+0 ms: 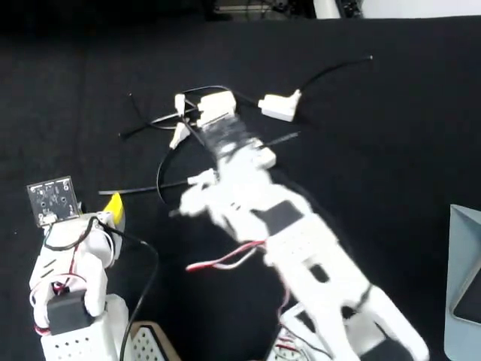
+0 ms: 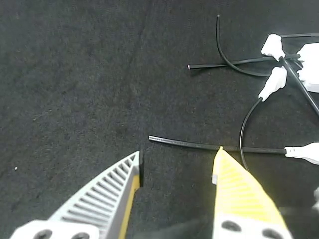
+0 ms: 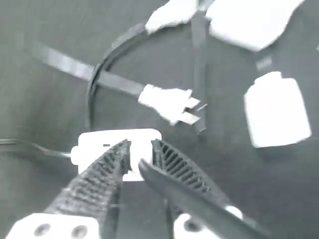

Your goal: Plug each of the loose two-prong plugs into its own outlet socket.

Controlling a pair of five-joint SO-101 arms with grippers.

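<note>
Near the middle-back of the black mat (image 1: 376, 150) lie white two-prong plugs (image 1: 179, 135) (image 1: 201, 179) on black cables and white outlet blocks (image 1: 216, 107) (image 1: 278, 106). My right gripper (image 1: 219, 139) is over this cluster. In the right wrist view it (image 3: 139, 145) is open by a narrow gap just above a white block (image 3: 94, 149). A loose plug (image 3: 169, 102) lies beyond it, prongs bare, with two more blocks (image 3: 276, 109) (image 3: 249, 20) farther off. My left gripper (image 2: 178, 152) is partly open and empty at the near left (image 1: 109, 210), short of the plugs (image 2: 273, 82) (image 2: 273, 46).
A black cable (image 2: 199, 145) lies straight across in front of the left gripper. A small dark board (image 1: 52, 199) sits on the left arm. A grey container (image 1: 466, 286) stands at the right edge. Black cables (image 1: 161, 177) loop around the cluster.
</note>
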